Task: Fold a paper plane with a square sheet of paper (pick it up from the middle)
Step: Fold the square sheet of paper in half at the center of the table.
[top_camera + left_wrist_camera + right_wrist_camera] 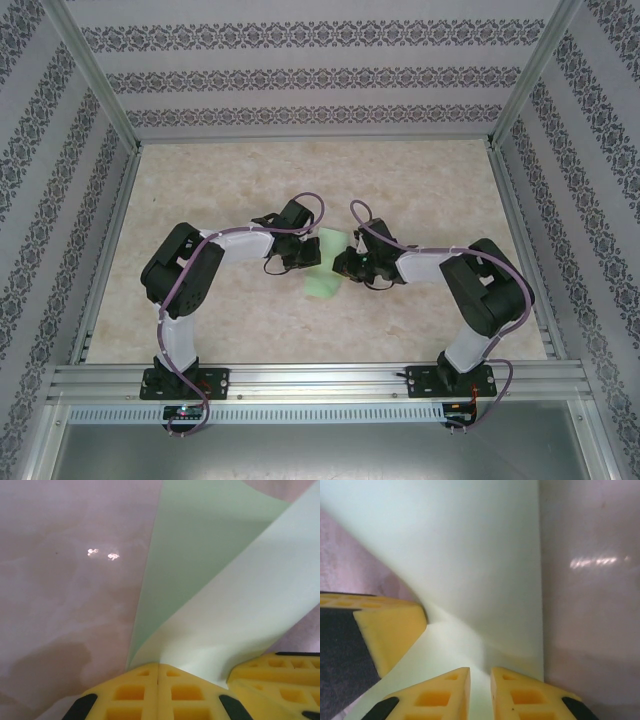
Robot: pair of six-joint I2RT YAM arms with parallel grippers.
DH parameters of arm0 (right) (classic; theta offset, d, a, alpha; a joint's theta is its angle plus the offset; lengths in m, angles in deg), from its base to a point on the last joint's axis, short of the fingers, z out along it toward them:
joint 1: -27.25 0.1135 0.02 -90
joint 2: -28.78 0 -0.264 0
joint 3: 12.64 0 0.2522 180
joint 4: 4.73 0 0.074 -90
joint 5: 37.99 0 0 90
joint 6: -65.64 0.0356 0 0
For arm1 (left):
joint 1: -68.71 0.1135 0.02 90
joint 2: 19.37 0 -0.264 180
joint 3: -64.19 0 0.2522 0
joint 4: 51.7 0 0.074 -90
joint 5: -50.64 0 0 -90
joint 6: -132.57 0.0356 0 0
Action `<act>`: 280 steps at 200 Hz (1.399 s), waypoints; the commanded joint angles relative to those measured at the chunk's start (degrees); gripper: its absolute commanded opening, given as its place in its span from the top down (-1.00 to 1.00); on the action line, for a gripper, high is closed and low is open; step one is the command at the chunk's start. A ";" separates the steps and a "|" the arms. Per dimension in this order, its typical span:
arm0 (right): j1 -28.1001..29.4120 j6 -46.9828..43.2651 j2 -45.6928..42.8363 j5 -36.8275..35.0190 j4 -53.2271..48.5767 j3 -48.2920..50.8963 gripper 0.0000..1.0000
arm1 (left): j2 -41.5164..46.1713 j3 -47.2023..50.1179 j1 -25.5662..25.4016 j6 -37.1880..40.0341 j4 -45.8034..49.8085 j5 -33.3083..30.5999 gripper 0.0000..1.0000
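Top external: I log the square sheet of paper [326,282] mid-worktop [420,190], partly folded, left end effector [158,692] pinching it, right end effector [480,692] slightly parted around it, most folds seemingly left.

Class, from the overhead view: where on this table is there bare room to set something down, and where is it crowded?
Free: the far half of the table, between the back wall and the arms; also the strips outside the left arm and right arm. Crowded: the middle, where both arms' jaws meet at the green paper.
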State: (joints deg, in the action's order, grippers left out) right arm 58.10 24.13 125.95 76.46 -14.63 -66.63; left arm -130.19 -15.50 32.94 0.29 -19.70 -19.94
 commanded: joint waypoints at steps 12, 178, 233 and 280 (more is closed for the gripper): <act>0.63 -0.16 -2.91 4.47 2.62 -0.42 0.62 | -2.56 -0.25 -0.97 1.53 4.11 -0.78 1.00; 4.54 1.32 -6.64 2.51 1.95 2.50 0.63 | -2.82 -1.03 -1.15 1.61 4.35 -0.57 1.00; 5.43 4.05 -1.28 1.93 7.34 5.32 0.63 | -2.81 -1.14 -1.26 1.68 4.53 -0.44 1.00; 4.55 4.61 -0.54 2.26 9.00 7.99 0.63 | -2.67 -1.20 -1.33 2.01 4.95 -0.61 1.00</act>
State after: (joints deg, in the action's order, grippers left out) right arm 62.73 28.52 124.97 80.02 -5.02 -60.38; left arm -130.54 -16.29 32.87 0.92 -18.61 -19.92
